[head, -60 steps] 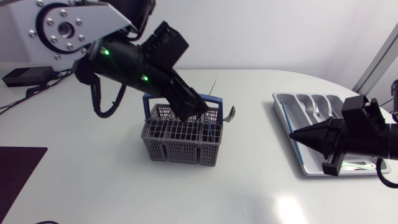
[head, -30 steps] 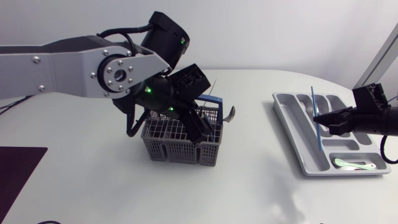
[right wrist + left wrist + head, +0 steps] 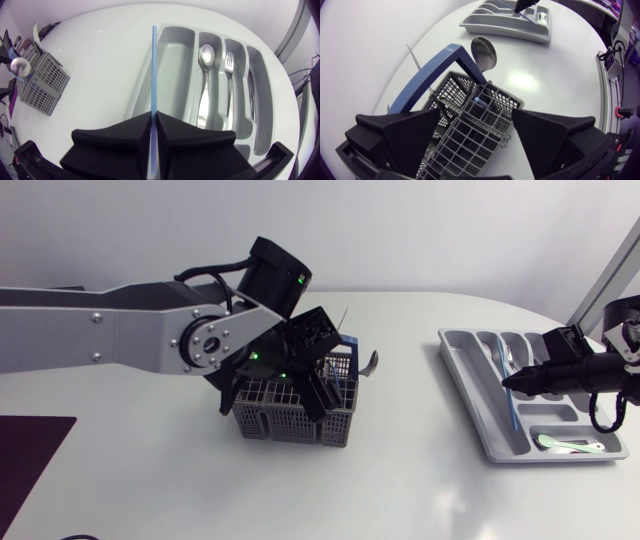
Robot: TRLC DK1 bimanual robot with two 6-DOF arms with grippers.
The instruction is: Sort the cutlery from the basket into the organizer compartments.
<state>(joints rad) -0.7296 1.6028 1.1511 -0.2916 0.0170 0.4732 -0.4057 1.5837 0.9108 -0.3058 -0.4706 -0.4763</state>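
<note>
blue stick (image 3: 153, 70) pinched in the right gripper (image 3: 154, 117) over the organizer (image 3: 172, 65)
fingers closed around its middle, stick running along the outermost long compartment; spoon (image 3: 206, 55) and fork (image 3: 229, 62) lie beside. left gripper (image 3: 476, 114) gapes wide over the basket (image 3: 470, 142).

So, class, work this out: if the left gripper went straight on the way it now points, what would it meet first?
The grey cutlery basket. Its mesh compartments lie directly ahead of the left gripper, whose jaws stand open on either side of it. How near the fingertips already are is unclear.
</note>
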